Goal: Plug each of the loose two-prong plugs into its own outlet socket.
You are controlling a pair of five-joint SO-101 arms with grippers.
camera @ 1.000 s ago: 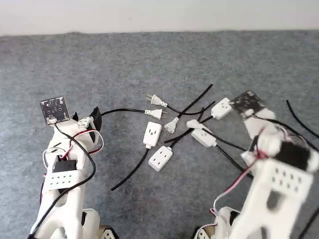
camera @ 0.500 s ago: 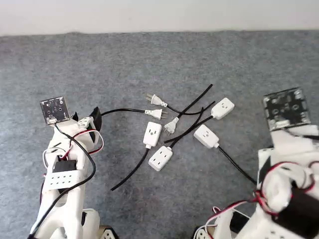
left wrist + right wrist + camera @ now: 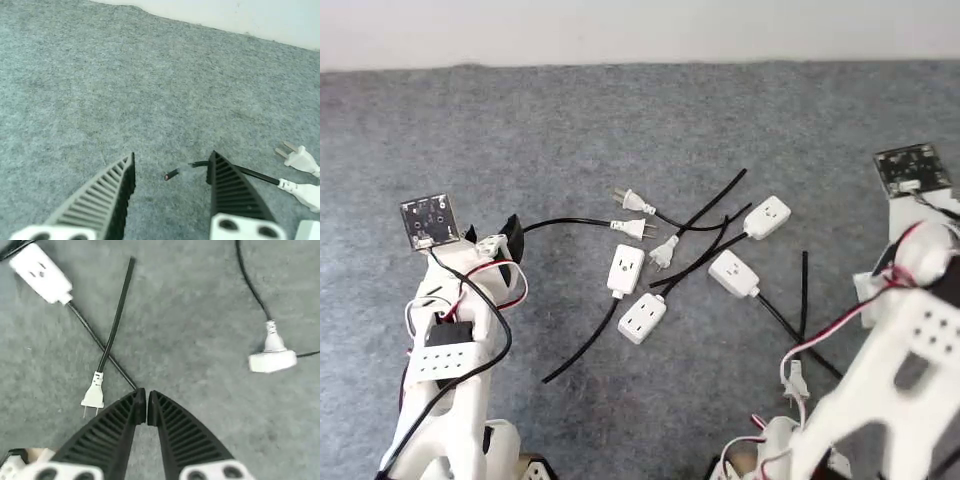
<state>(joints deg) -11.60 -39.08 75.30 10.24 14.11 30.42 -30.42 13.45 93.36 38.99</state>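
The white plastic left arm [image 3: 445, 385] and white plastic right arm [image 3: 910, 350] each carry a dark square circuit board [image 3: 430, 220] at the wrist, looping red, black and white cables [image 3: 506, 322], hole-dotted brackets, and black ribbed fingers [image 3: 112, 197].

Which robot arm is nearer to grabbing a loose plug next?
Probably right. The right hand, though shut, sits beside a loose plug. The left hand is open, but at a bare cable end, its plugs farther off.
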